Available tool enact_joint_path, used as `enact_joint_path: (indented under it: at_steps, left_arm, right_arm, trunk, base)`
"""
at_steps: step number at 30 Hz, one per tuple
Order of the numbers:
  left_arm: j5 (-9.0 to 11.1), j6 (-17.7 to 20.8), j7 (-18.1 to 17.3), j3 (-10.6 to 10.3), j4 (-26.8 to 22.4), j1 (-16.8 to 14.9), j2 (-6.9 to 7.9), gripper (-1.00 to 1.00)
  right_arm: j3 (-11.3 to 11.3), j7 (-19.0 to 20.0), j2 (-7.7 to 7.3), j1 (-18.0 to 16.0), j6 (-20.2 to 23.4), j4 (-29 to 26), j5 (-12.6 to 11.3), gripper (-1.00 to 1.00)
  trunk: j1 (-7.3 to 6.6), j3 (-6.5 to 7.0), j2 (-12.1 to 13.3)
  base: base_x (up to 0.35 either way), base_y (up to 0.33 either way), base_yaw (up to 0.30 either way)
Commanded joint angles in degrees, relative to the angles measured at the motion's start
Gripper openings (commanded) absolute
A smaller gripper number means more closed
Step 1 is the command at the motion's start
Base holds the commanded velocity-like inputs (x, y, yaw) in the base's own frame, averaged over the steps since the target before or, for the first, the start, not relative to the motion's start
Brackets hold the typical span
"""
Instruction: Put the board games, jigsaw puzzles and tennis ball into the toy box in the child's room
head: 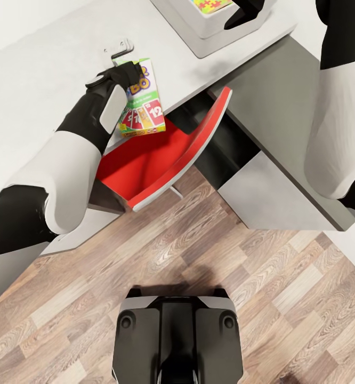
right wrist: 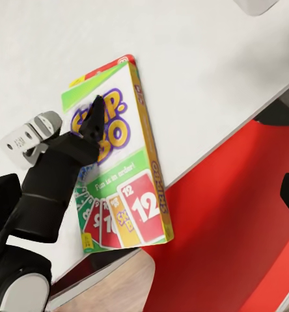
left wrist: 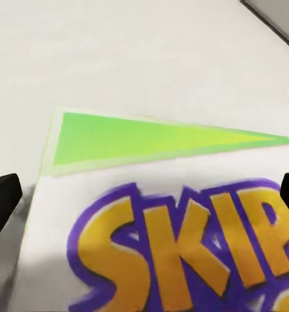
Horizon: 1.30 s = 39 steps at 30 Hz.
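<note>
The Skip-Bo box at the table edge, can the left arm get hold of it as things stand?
Probably yes. The left gripper is already down over the Skip-Bo box, its fingers lying on the cover, nothing between them. The box overhangs the table edge above the red chair, so a slip could drop it.

A wood-plank floor (head: 209,250) in mixed brown and pale boards filled the head view from 3 round to 8 o'clock. A red chair (head: 161,154) with a curved shell stood at the centre, tucked toward 11 o'clock under a pale grey surface. At 3 o'clock ran a darker grey panel (head: 273,101). The light was soft and even, with faint shadows.
</note>
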Motion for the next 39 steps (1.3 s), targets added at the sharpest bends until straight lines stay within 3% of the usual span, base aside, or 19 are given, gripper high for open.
enact_joint_path:
  at_steps: [1, 9, 18, 25, 28, 39]
  left_arm:
    - [0.3, 0.4, 0.3, 0.0, -0.5, 0.0, -0.01, 1.0]
    - [0.6, 3.0, 0.3, 0.6, -6.5, 0.0, -0.01, 1.0]
    - [1.0, 12.9, 0.2, 0.2, -14.0, 0.1, -0.01, 1.0]
    - [2.7, 19.8, 0.0, 0.1, -14.9, 0.2, -0.01, 1.0]
    - [4.1, 22.2, 0.1, 0.2, -14.9, 0.2, -0.01, 1.0]
    - [5.1, 24.1, 0.3, 0.1, -14.7, 0.2, -0.01, 1.0]
  right_arm:
    - [0.0, -0.5, 0.0, -0.1, 0.6, 0.0, -0.5, 1.0]
    - [0.1, -0.5, -0.07, -0.1, 0.5, -0.3, -0.5, 1.0]
    - [0.1, -0.5, -0.48, -0.1, 0.5, -0.7, -0.6, 1.0]
    - [0.6, -0.5, -1.01, -0.1, 0.5, -0.9, -1.0, 1.0]
    - [2.1, -0.2, -1.03, -0.1, 0.4, -1.0, -1.3, 1.0]
    - [5.4, 0.0, -1.02, -0.1, -1.8, -0.7, -0.7, 1.0]
  trunk:
    - [0.04, -0.06, -0.1]
    - [0.04, -0.06, -0.1]
    - [0.04, -0.06, -0.1]
    - [0.04, -0.06, -0.1]
    - [0.04, -0.06, -0.1]
    - [0.04, 0.18, -0.1]
  base:
    - [0.0, 0.0, 0.0]
    - [0.0, 0.0, 0.0]
    - [0.0, 0.0, 0.0]
    - [0.0, 0.0, 0.0]
    - [0.0, 0.0, 0.0]
    - [0.0, 0.0, 0.0]
